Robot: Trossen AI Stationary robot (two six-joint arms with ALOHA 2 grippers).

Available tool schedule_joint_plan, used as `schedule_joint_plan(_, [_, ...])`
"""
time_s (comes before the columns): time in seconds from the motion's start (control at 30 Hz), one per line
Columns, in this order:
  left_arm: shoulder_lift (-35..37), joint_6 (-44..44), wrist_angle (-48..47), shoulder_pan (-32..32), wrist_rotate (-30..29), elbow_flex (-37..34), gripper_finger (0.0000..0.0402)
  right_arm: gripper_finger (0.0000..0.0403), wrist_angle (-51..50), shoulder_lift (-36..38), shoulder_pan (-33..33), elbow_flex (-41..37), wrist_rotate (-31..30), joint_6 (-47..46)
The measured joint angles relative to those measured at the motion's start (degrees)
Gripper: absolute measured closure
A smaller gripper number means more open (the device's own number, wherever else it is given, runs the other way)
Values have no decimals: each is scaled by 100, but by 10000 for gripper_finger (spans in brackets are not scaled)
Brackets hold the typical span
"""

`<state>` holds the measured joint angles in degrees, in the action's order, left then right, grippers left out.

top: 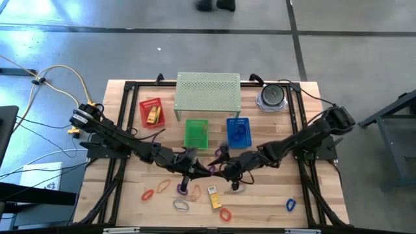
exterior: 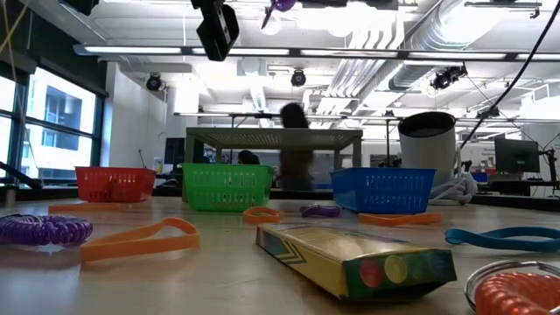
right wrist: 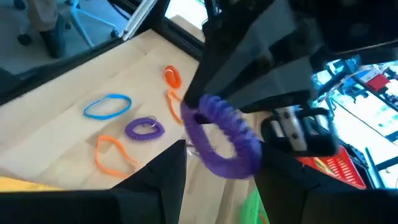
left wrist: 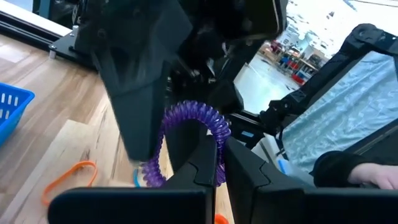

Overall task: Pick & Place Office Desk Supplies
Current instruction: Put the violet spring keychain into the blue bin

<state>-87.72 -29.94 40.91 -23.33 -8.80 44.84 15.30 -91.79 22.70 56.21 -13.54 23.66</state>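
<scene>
1. Your purple coil loop (left wrist: 194,124) is up in the air, over the middle of the table (top: 273,198), between the two grippers.
2. Your left gripper (left wrist: 219,163) is squeezed tight on that loop and holds it up.
3. Your right gripper (right wrist: 217,163) is right at the loop too. Its fingers stand apart, with the loop between them.
4. Down on the table lie more loops: a second purple coil (right wrist: 145,129), a blue loop (right wrist: 107,106) and an orange loop (right wrist: 112,155).
5. A yellow packet (top: 213,196) lies flat near the front edge.
6. Behind the arms stand three baskets in a row: a red basket (top: 151,113), a green basket (top: 196,133) and a blue basket (top: 238,132).
7. The pale green shelf (top: 208,91) stands at the back of the table.
</scene>
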Motion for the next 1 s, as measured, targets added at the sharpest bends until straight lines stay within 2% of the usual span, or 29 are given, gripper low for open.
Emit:
schedule_joint_plan(0.23, [2, 198, -82, -2, 171, 0, 392, 238, 220, -98, 30, 2, -171, 50])
schedule_joint_plan(0.33, [1, 211, -160, -2, 181, 0, 392, 252, 210, -98, 27, 2, -188, 45])
schedule_joint_plan(0.47, [0, 211, -227, -2, 178, 0, 392, 292, 168, -98, 28, 2, -133, 4])
schedule_joint_plan(0.7, [2, 217, -248, -2, 146, 0, 392, 387, 109, -98, 55, 2, -130, 4])
schedule_joint_plan(1.0, [2, 601, -296, -2, -169, 2, 386, 394, -219, -96, 57, 2, -287, -496])
